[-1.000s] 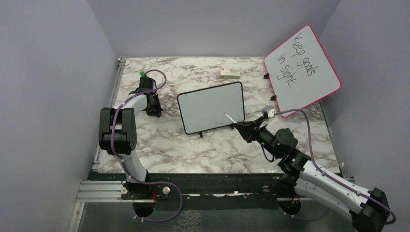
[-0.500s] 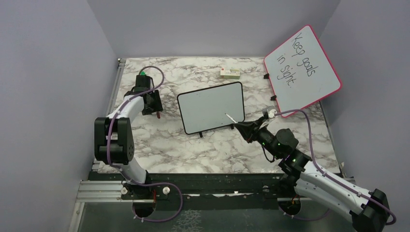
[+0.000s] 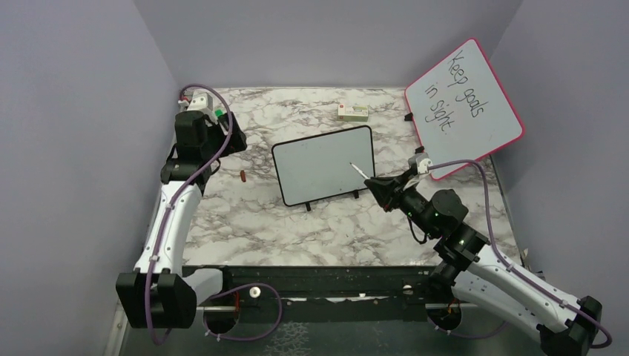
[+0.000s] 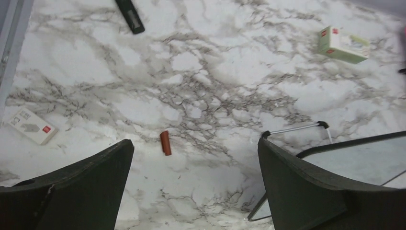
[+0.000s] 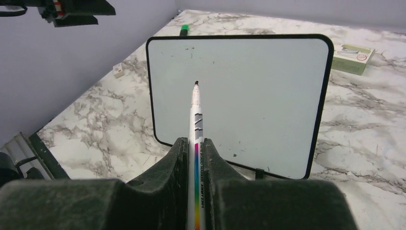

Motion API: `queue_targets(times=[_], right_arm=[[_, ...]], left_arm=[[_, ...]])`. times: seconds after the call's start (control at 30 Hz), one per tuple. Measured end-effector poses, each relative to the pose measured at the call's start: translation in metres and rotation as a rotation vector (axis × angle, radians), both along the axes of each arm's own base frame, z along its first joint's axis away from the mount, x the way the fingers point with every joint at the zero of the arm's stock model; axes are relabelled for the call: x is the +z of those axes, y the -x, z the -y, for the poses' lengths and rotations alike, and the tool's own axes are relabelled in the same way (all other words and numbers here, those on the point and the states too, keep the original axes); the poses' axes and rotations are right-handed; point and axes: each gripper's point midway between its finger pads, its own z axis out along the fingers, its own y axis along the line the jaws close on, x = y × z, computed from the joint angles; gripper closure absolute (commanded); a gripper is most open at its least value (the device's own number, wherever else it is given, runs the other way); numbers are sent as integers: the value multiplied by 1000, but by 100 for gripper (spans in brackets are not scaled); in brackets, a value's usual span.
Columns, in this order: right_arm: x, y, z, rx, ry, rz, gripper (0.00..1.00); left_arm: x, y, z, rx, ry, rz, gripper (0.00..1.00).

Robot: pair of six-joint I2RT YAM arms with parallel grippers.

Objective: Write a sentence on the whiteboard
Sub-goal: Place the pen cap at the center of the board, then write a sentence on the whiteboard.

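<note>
- Whiteboard [image 3: 324,163] [image 5: 249,96] [image 4: 364,160] with a thin black frame stands near the middle of the marble worktop [image 3: 297,230], propped on small black feet and leaning back.
- Its white face is blank apart from a few small dark specks.
- Right hand [image 3: 373,182] [image 5: 195,143] is clenched on a marker [image 3: 357,170] [image 5: 196,120], a white barrel with a rainbow stripe gripped between both fingers.
- The marker's dark tip points at the whiteboard, over the right part of its face in the top view; whether the tip touches the surface cannot be told.
- Left hand [image 3: 226,141] [image 4: 194,148] is released, its two fingers spread wide with nothing between them, raised above the far left part of the worktop.
- A small red-brown cap [image 3: 243,176] [image 4: 165,143] lies on the worktop to the left of the whiteboard, apart from it; in the left wrist view it sits between the spread fingers.
- A small box [image 3: 353,112] [image 4: 342,44] with red and green on it lies behind the whiteboard near the far edge.
- A larger pink-framed board [image 3: 463,107] reading "Keep goals in sight" leans at the far right corner.
- A small white card [image 4: 31,125] lies near the left edge.
</note>
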Motion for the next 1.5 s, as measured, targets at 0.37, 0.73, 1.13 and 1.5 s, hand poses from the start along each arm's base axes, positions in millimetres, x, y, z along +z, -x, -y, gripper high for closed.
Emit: queue_targets(times=[0.37,0.73,1.13,1.5], right_arm=[[9,0,4,-10,47,0,99],[15,2,8,-9,64,11,99],[16,4,10,-9,61,15,99],[15,4,10,-9,69,15,99]], left_arm=[[64,14,26,-149,-33,225,1],[69,25,77,-442,-55,334,7],[28,7,99,-549,53,309,2],[-10,-18,126,-741,181,173,43]])
